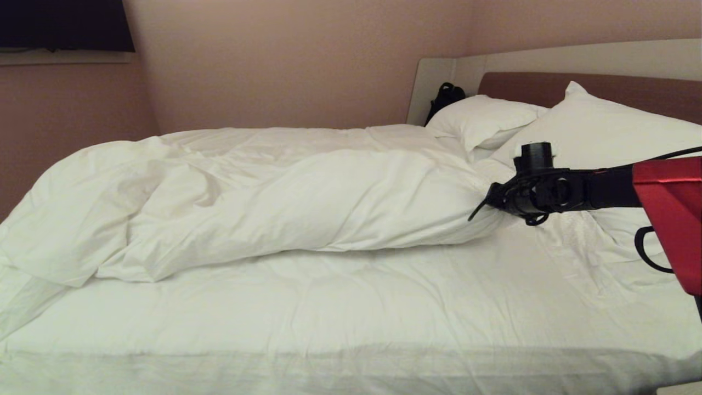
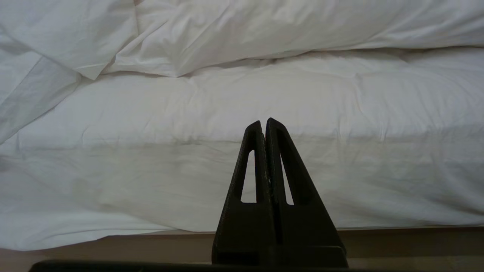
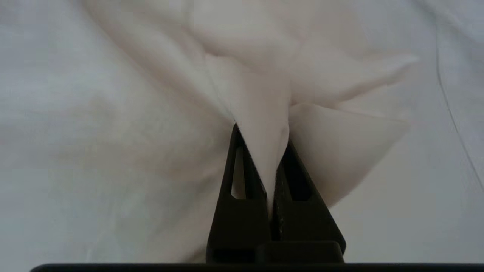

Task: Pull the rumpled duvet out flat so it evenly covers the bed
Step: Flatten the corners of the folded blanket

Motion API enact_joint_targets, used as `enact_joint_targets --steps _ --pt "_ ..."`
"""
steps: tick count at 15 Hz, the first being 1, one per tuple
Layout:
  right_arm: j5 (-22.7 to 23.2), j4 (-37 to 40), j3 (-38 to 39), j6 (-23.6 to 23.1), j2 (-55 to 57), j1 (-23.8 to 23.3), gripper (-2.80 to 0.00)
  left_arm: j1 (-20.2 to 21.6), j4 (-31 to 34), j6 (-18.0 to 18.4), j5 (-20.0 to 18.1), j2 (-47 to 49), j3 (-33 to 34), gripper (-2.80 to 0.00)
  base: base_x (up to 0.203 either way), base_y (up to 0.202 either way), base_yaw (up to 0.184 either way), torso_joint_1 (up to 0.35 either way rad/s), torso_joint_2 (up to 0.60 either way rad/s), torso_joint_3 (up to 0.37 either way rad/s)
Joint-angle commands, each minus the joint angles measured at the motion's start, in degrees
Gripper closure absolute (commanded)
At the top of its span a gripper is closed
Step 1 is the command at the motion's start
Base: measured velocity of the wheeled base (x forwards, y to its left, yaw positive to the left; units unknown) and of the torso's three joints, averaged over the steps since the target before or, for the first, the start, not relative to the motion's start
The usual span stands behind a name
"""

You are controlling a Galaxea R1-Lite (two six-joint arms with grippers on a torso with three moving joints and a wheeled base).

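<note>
The white duvet [image 1: 285,197] lies bunched in a long rumpled roll across the far half of the bed [image 1: 351,307], leaving the near half of the sheet bare. My right gripper [image 1: 485,204] reaches in from the right and is shut on the duvet's end near the pillows; the right wrist view shows a fold of duvet [image 3: 264,113] pinched between the fingers at the gripper [image 3: 262,136]. My left gripper [image 2: 263,122] is shut and empty, parked low at the near side of the bed, outside the head view. In the left wrist view the duvet [image 2: 227,34] lies beyond the bare sheet.
Two white pillows [image 1: 592,137] lean against the brown headboard [image 1: 630,90] at the right. A dark bag [image 1: 445,96] sits beside the far pillow. Walls close in behind and to the left of the bed. The beige bed base [image 2: 113,245] shows below the mattress edge.
</note>
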Motion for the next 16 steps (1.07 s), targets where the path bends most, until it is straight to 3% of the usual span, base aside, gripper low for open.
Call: enact_joint_targets --steps 1,5,10,11,16 --pt "-0.48 5.32 2.98 0.11 -1.13 -0.36 0.00 0.00 0.00 0.00 0.01 0.00 0.00 0.00 0.000 0.000 0.000 0.000 0.00 0.000" --pt "-0.42 4.54 12.74 -0.09 -3.03 0.78 0.00 0.00 0.02 0.04 0.01 0.00 0.00 0.00 0.000 0.000 0.000 0.000 0.00 0.000" --pt "-0.11 4.56 12.86 0.11 -1.07 2.36 0.00 0.00 -0.06 0.06 0.01 0.00 0.00 0.00 0.000 0.000 0.000 0.000 0.00 0.000" --pt "-0.11 4.49 12.55 0.15 -0.11 2.36 -2.80 0.00 0.02 -0.02 0.01 0.00 0.00 0.00 0.000 0.000 0.000 0.000 0.00 0.000" --pt "1.53 4.80 12.49 0.31 -3.40 2.76 -2.80 0.00 -0.06 0.06 0.01 0.00 0.00 0.00 0.000 0.000 0.000 0.000 0.00 0.000"
